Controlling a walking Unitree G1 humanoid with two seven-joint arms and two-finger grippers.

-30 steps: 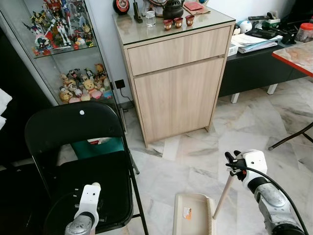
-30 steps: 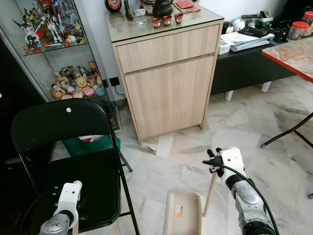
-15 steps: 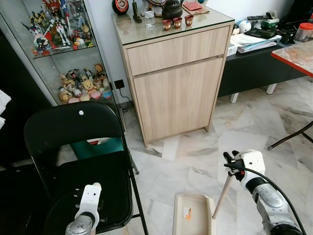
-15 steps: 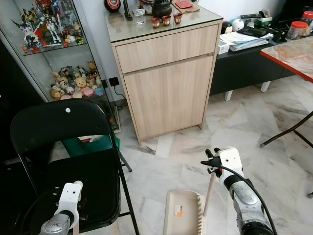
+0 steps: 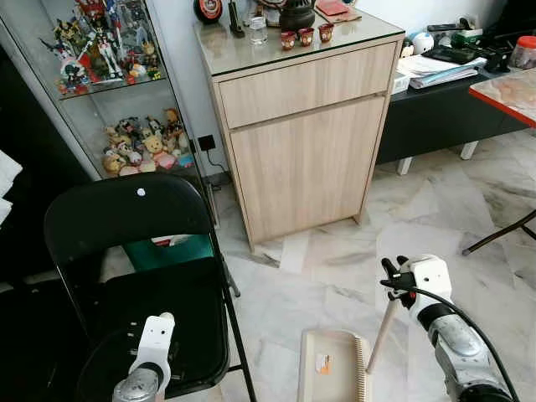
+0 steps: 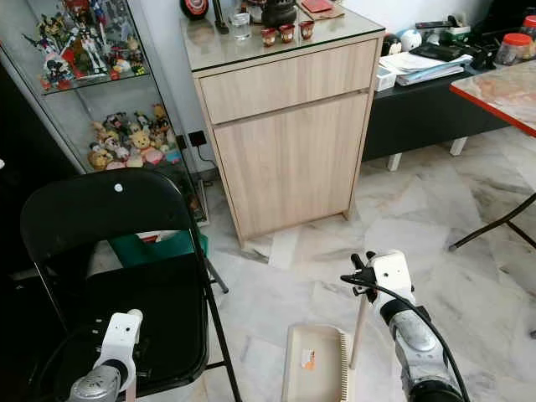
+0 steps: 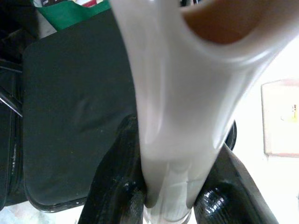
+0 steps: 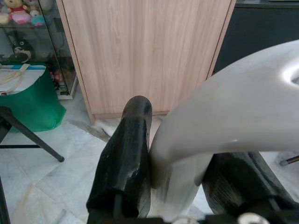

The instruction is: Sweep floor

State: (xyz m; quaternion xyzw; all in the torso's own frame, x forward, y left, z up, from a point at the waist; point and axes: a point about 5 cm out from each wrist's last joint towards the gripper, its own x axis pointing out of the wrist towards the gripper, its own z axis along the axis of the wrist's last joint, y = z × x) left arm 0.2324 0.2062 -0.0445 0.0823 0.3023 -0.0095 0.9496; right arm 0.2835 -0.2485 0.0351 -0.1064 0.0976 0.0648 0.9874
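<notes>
Beige dustpan (image 5: 331, 377) is lying on the marble floor (image 5: 486, 201) at the bottom centre. Our right gripper (image 5: 390, 276), lower right, is holding the dustpan's upright handle (image 5: 382, 328). Our left gripper (image 7: 170, 205), lower left over the black folding chair (image 5: 126, 226), is clamping a white handle (image 7: 187, 102).

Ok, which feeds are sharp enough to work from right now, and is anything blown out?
Both eye views are sharp and evenly lit. In the left wrist view the white handle is blurred, close to the lens, and the floor at the right is blown out. In the right wrist view the handle is soft, while the cabinet is clear.
</notes>
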